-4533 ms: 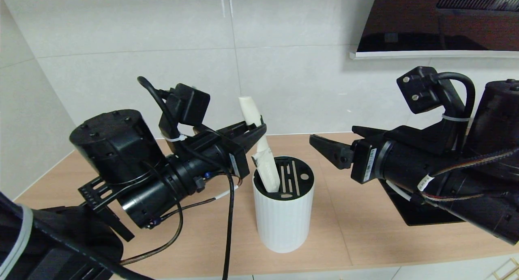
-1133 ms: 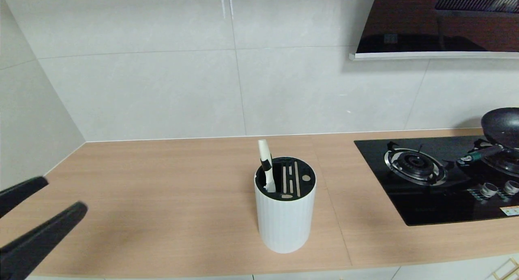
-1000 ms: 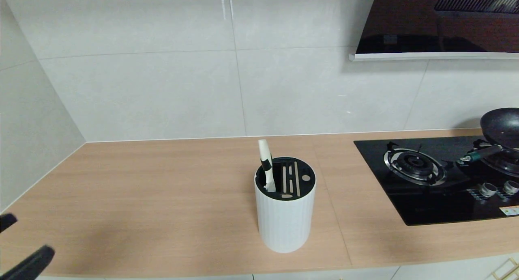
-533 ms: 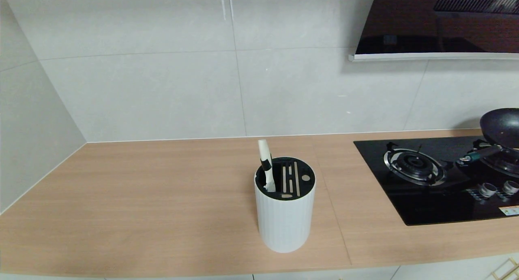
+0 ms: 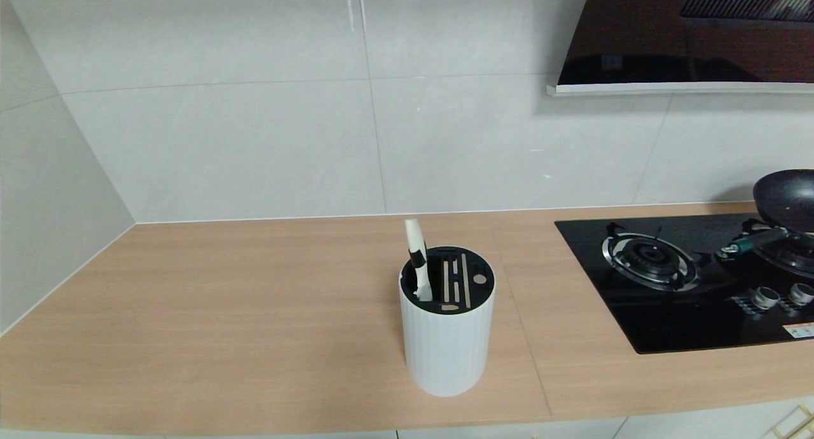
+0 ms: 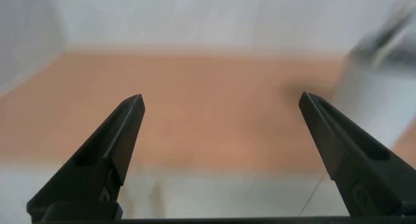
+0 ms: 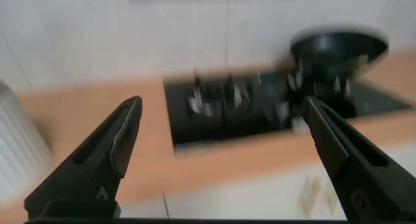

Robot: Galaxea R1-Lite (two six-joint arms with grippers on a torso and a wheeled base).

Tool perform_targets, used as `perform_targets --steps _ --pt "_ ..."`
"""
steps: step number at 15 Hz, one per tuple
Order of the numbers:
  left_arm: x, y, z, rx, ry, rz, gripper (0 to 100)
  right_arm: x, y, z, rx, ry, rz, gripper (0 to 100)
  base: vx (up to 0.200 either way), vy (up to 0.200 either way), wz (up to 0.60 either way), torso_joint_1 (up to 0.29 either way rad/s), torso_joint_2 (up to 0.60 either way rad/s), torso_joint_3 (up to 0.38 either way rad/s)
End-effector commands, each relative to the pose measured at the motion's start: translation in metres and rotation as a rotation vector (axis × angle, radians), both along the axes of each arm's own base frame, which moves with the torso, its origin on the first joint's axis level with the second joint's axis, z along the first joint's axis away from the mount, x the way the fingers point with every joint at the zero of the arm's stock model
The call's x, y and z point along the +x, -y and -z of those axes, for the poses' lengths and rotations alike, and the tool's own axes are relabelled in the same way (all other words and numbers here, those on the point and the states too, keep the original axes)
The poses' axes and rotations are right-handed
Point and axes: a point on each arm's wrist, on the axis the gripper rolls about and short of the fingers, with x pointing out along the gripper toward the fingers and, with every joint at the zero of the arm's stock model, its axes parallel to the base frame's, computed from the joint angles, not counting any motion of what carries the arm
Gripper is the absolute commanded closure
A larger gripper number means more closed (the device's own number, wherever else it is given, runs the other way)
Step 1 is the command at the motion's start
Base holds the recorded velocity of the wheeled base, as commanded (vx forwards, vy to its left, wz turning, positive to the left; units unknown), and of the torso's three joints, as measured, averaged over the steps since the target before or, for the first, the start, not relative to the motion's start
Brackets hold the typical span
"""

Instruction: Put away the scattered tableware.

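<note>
1. The left gripper [image 6: 221, 97] is open wide, its two black fingers are far apart and there is nothing between them. It is off the near edge of the wooden counter [image 6: 195, 100], and the view past it is blurred.
2. The counter [image 5: 254, 312] runs from the left wall to the right, with a grey tiled wall behind it.
3. A white ribbed holder [image 5: 447, 343] stands upright on the counter, about in the middle and nearer to the near edge. Its top is a black insert with slots.
4. The white-handled utensil [image 5: 415, 248] stands in the left part of this insert. Its handle has a black band, rises above the rim and leans a little to the left.
5. To the right, a black gas hob [image 5: 674, 299] is set in the counter, with knobs [image 5: 767, 294] at its near side.
6. A black pan [image 5: 785, 197] sits on the far right burner, under a dark hood [image 5: 687, 38].
7. The right gripper [image 7: 223, 102] is also spread wide and holds nothing. It is off the near edge of the counter and faces the hob [image 7: 221, 113] and the pan [image 7: 338, 49].
</note>
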Motion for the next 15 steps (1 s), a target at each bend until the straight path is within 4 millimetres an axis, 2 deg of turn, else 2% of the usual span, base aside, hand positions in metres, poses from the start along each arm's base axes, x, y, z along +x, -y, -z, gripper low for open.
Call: perform_targets --steps 1,6,9,15 --pt "0.0009 0.0 0.0046 0.004 -0.014 -0.002 0 0.0011 -0.0001 0.0076 -0.003 -0.048 -0.003 0 0.0 0.0 0.0 0.0 0.0 0.0" --pt "0.001 0.0004 0.0046 0.001 -0.013 0.015 0 0.0011 -0.0005 0.0079 -0.002 -0.053 -0.027 0 0.0 0.0 0.0 0.0 0.0 0.0" --pt "0.001 0.0004 0.0047 0.001 -0.015 0.016 0 0.0013 -0.0042 0.0137 -0.008 -0.114 -0.198 0 0.0 0.0 0.0 0.0 0.0 0.0" --pt "0.001 0.0004 0.0047 0.001 -0.015 0.016 0 0.0015 -0.0042 0.0131 0.039 -0.098 -0.2 0 0.0 0.0 0.0 0.0 0.0 0.0"
